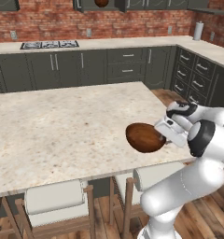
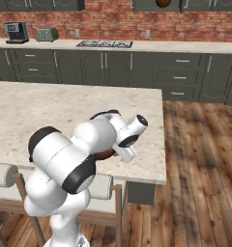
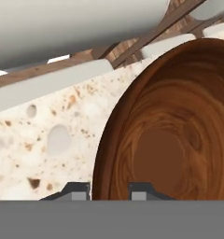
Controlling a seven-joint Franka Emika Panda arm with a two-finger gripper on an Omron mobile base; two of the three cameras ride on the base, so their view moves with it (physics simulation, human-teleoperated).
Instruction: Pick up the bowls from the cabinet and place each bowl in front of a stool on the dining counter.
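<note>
Dining counter (image 1: 62, 126) beside stools (image 1: 53, 198); bowl (image 1: 144, 137) tilted, its rim clenched in gripper (image 3: 109, 189)

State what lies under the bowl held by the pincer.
Under the bowl is the counter, near its stool-side edge. Whether they touch can't be told.

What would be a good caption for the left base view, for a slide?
The claw holds a wooden bowl by its rim, tilted above the dining counter near two stools.
</note>
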